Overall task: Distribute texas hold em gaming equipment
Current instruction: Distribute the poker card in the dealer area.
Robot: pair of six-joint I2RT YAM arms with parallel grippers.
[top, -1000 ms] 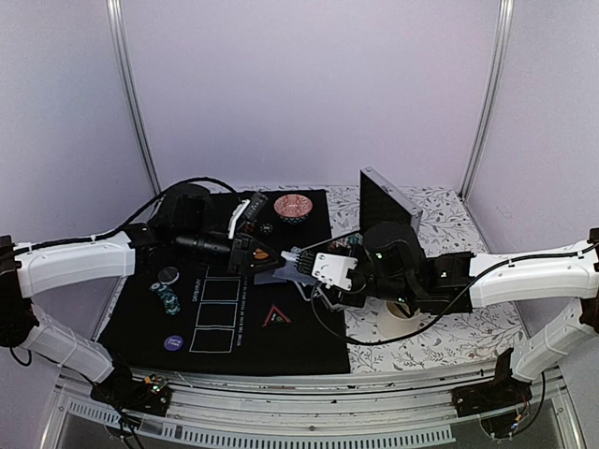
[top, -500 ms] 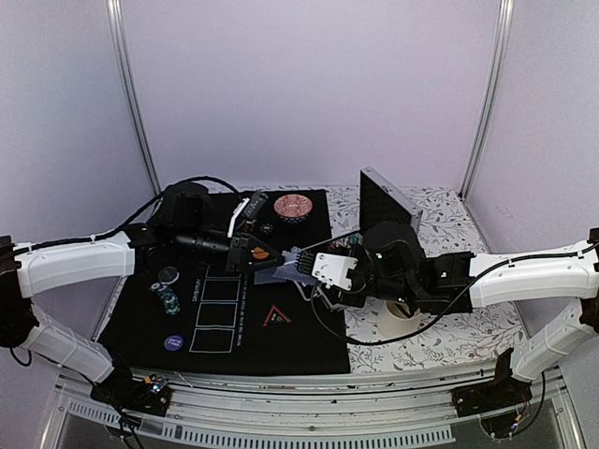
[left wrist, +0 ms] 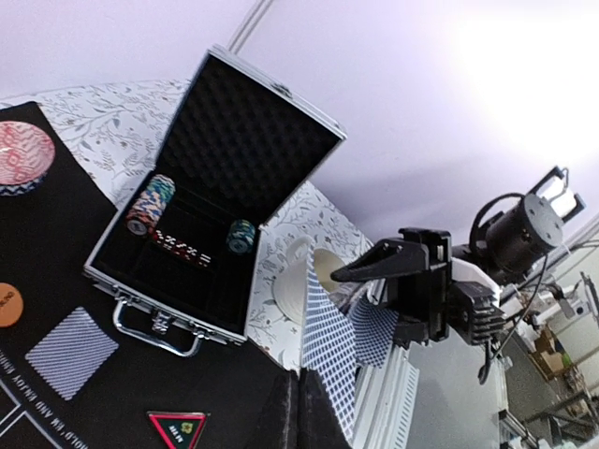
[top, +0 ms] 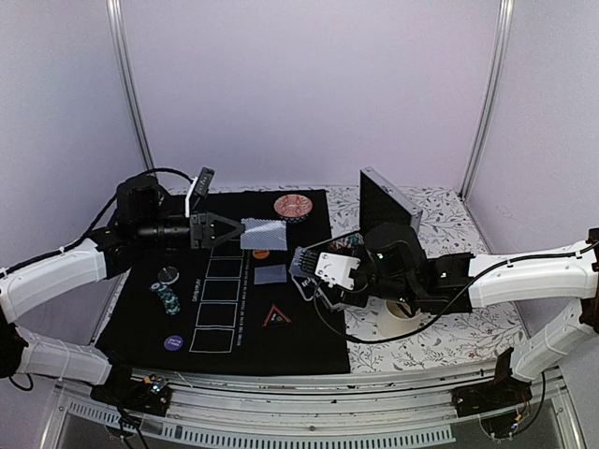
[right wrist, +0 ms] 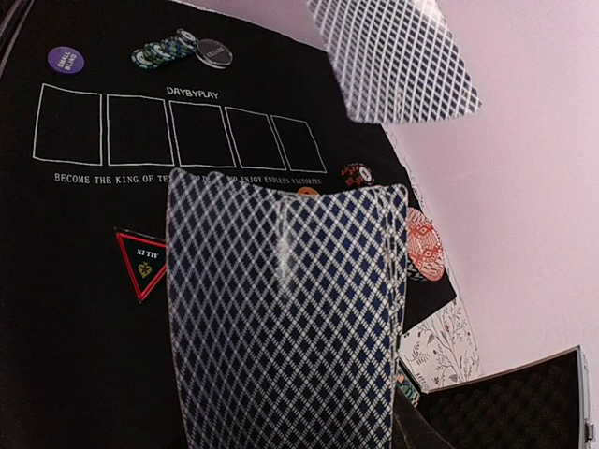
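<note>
My left gripper (top: 236, 231) is shut on one grey-blue-backed card (top: 264, 234) and holds it in the air over the back of the black mat (top: 140, 318). In the left wrist view the shut fingers (left wrist: 281, 416) pinch this card (left wrist: 329, 351) by its edge. My right gripper (top: 307, 265) is shut on a stack of cards (right wrist: 285, 318) at the mat's right side. One card (top: 270, 274) lies flat on the mat. A red triangle marker (top: 275, 316), an orange disc (top: 261, 253), a purple disc (top: 173, 342), a black disc (top: 167, 275) and striped chips (top: 167, 297) lie on the mat.
An open metal case (top: 384, 201) stands at the back right with chips (left wrist: 150, 201) inside. A red patterned bowl (top: 293, 205) sits at the mat's back edge. A white cup (top: 402, 309) stands under the right arm. Five card outlines (right wrist: 168, 131) are printed on the mat.
My left gripper has drawn back to the left and upward, away from the right gripper, carrying one card. The right gripper has stayed in place with its stack.
</note>
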